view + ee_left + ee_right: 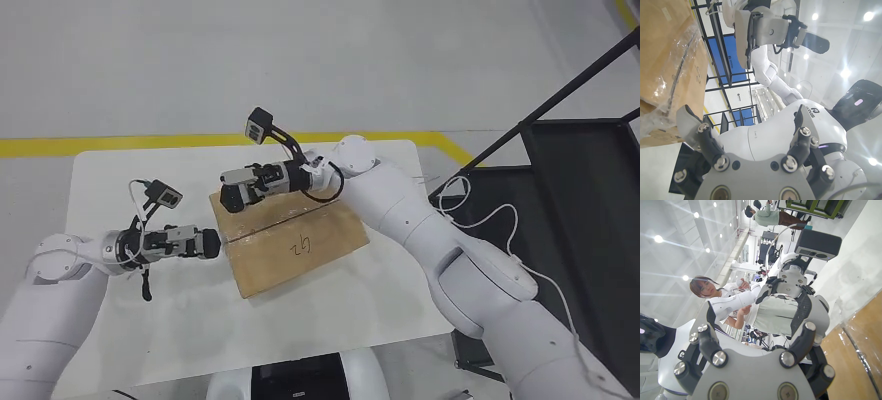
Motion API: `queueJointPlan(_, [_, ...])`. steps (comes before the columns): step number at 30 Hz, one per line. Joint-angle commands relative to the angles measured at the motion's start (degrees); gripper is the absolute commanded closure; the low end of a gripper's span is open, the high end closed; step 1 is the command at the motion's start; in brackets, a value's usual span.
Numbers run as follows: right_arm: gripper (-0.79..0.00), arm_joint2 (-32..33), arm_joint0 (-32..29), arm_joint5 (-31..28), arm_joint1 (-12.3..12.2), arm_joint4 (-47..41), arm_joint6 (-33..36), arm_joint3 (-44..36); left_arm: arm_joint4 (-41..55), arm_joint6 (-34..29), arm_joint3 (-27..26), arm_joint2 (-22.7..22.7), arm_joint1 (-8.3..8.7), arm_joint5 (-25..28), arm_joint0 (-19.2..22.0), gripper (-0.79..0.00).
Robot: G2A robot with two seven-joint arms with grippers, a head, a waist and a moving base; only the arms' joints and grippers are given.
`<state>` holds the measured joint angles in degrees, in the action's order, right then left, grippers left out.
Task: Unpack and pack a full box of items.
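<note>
Two grippers are standing at one closed cardboard box (290,238), which is lying flat on the white table (130,330), its flaps shut under clear tape (680,56). The left gripper (212,243) is hovering just beside the box's left edge, fingers spread with nothing between them. The right gripper (230,198) is hanging at the far left corner of the box, fingers likewise spread and empty.

Left gripper (212,243), right gripper (230,197): tips inward (both with jaws spread)
</note>
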<state>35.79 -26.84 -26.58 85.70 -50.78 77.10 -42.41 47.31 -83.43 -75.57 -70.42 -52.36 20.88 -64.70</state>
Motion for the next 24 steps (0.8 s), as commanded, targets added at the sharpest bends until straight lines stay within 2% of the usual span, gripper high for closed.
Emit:
queueJointPlan(1, [-0.785, 1.2, -0.7, 0.1, -0.5, 0.2, 0.5, 0.1, 0.0, 1.3, 0.4, 0.0, -0.23, 1.2, 0.6, -0.785])
queueJointPlan(6, [-0.785, 5.5, -2.4, 1.1, -2.8, 2.2, 1.7, -0.9, -1.9, 3.5, 2.3, -0.3, -0.53, 3.5, 1.7, -0.785])
queueJointPlan(13, [-0.785, 15.9, -6.3, 4.3, -8.6, 6.5, 4.2, -5.4, -4.7, 4.6, 4.5, 0.4, -0.80, 2.5, 2.2, -0.785])
queueJointPlan(19, [-0.785, 27.4, -15.4, 10.1, -13.7, 8.5, 3.5, -17.8, -7.1, 5.1, 5.6, 1.2, -1.02, 2.0, 2.2, -0.785])
queueJointPlan(24, [-0.785, 35.9, -24.3, 15.4, -16.6, 10.9, 0.2, -29.7, -8.0, 5.1, 6.2, 2.3, -1.38, 1.6, 2.3, -0.785])
